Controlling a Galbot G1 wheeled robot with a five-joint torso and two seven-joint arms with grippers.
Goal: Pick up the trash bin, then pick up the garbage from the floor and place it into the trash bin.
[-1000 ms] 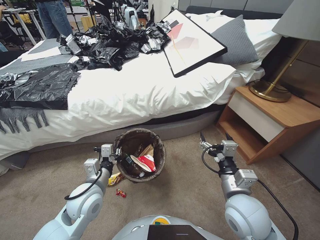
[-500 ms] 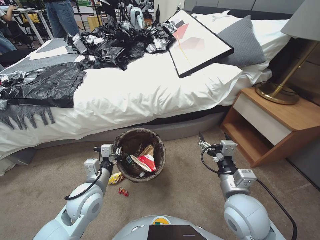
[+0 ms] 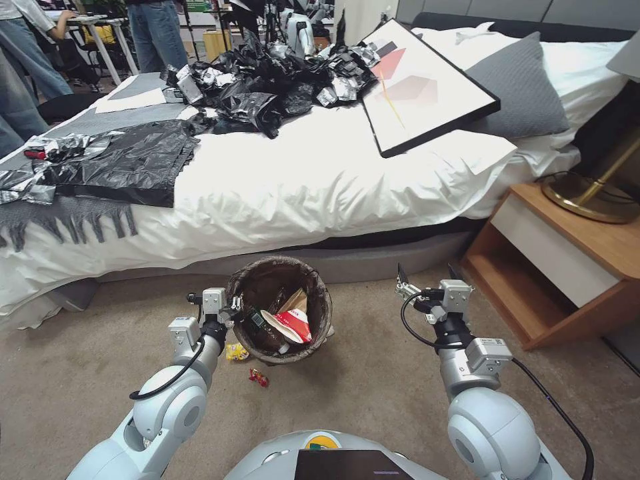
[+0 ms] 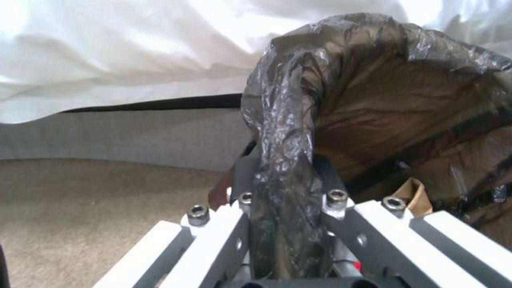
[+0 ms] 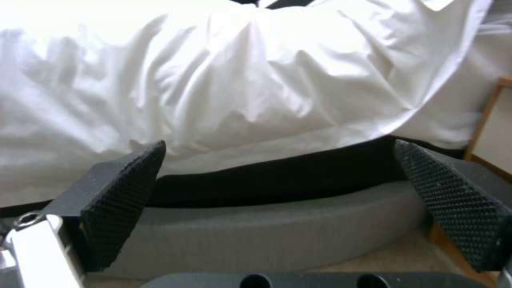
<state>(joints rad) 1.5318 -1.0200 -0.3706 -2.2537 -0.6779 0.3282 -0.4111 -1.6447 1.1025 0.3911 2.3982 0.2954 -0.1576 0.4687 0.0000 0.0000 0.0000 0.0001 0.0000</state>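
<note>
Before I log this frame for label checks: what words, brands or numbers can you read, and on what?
None can be read.
Red-and-white cup in the trash bin: print too small.
Bottle label: blurred.
Yellow wrapper on the carpet: blurred.
Gripper tags: illegible.

Head camera looks forward and down over the floor toward the bed (image 3: 300, 180). Both wrist cameras sit low and close, facing the bed's side, which all views share.

Glossy grey-white arms, black cables, silver screws
</note>
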